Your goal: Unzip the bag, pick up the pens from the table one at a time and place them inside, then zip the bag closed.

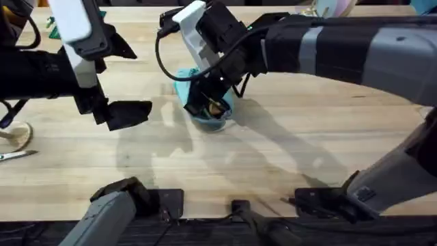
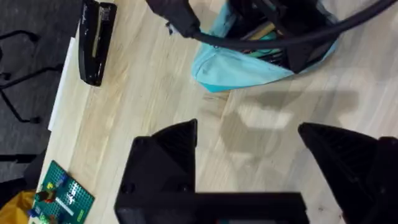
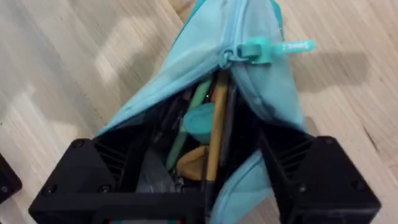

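Observation:
The teal bag [image 1: 183, 80] lies at the middle of the table [image 1: 287, 150], its zipper open at the end nearest me. My right gripper [image 1: 210, 106] is open, its fingers [image 3: 106, 162] spread in the bag's [image 3: 261, 93] mouth. A yellow pen [image 3: 217, 124] stands between them inside the dark lining, touching neither, beside a green pen [image 3: 194, 106]. The teal zipper pull [image 3: 264, 50] sits at the far end of the opening. My left gripper [image 1: 126, 115] hangs open and empty to the left of the bag [image 2: 249, 65], over bare wood.
A black stapler [image 2: 96, 40] lies near the table's far edge. A green board [image 2: 59, 193] with small parts sits at the far left corner. Scissors [image 1: 17, 156] and a wooden piece [image 1: 15, 133] lie at the left edge.

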You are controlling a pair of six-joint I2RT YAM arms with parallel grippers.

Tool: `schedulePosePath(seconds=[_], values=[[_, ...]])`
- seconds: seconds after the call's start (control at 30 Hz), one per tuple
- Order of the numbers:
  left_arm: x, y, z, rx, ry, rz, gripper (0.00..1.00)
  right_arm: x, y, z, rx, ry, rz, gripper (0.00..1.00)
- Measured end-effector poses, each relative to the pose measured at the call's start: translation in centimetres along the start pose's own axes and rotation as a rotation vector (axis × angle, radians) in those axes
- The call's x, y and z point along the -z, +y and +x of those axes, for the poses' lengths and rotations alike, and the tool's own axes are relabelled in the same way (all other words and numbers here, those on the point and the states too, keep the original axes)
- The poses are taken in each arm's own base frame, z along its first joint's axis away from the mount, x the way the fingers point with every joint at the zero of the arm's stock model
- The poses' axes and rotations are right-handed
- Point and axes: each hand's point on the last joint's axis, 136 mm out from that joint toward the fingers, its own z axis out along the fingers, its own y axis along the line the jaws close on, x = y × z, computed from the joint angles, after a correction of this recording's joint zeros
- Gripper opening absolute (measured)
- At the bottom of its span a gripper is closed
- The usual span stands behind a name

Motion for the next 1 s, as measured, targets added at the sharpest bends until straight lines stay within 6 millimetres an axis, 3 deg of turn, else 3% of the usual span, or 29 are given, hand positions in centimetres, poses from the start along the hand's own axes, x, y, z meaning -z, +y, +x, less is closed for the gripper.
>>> schedulePosePath(seconds=[0.17,0.2,0.47,1.0], values=[[0.0,0.0,0.0,0.000,0.000,0.000,0.993,1.7,0.1,-0.7,0.007,-0.032,0.011,0.997],[0.0,0.0,0.0,0.000,0.000,0.000,0.994,3.8,0.3,-1.7,0.016,-0.082,0.025,0.997],[0.0,0.0,0.0,0.000,0.000,0.000,0.994,8.1,0.8,-3.5,0.031,-0.189,0.045,0.998],[-0.7,0.1,0.6,0.027,0.002,0.034,0.993,9.0,1.0,-3.6,-0.158,-0.209,0.027,0.998]])
